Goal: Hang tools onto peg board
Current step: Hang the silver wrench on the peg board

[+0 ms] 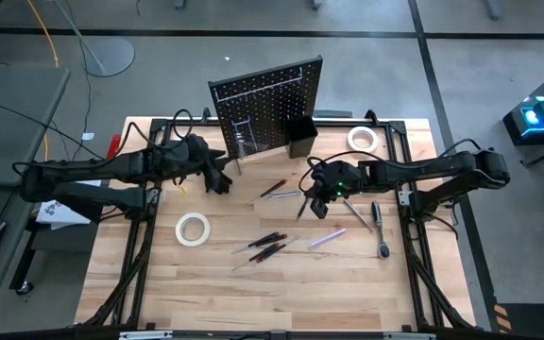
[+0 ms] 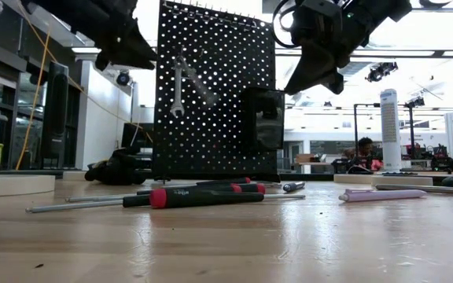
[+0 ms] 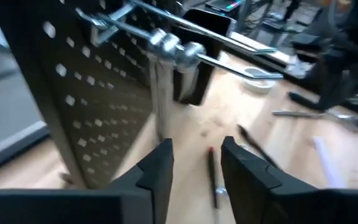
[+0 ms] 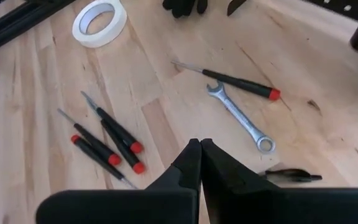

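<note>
The peg board [image 1: 267,104] is seen upright at the table's [image 1: 253,293] far edge, a small black bin [image 1: 301,135] fixed to its front. Two silver wrenches are hung on it. The left pincer [image 3: 194,163] is held just before the board, fingers narrowly parted, nothing between them. The right pincer [image 4: 200,163] is raised above the table, fingers pressed together, empty. Below it lie a wrench [image 4: 240,118], dark screwdrivers [image 4: 107,140] with red ends and a white tape roll [image 1: 193,229]. A second tape roll [image 1: 363,139] lies beside the bin.
</note>
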Available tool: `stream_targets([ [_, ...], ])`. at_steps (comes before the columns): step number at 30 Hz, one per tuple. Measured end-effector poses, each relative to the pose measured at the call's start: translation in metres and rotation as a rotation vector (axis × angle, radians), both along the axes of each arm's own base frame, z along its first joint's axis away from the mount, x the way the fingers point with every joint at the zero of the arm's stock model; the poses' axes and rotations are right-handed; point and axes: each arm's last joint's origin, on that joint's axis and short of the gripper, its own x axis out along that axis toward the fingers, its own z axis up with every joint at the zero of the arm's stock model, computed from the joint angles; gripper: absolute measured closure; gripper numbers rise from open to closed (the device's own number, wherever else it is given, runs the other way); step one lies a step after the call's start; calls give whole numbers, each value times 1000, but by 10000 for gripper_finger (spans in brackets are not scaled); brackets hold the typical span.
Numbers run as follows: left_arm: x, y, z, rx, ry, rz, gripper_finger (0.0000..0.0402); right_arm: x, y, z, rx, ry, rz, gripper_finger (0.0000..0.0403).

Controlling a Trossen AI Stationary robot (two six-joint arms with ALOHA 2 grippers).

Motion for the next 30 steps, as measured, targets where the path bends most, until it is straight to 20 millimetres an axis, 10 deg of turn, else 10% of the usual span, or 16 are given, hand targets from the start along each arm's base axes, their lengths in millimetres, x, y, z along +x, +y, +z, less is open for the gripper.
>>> stream_targets([
  [18, 33, -44, -80, -185, 158, -221, 249, -13, 1, -9, 54, 143, -48, 319],
  [30, 78, -60, -124, -246, 236, -212, 391, 22, -6, -58, 44, 233, -45, 398],
])
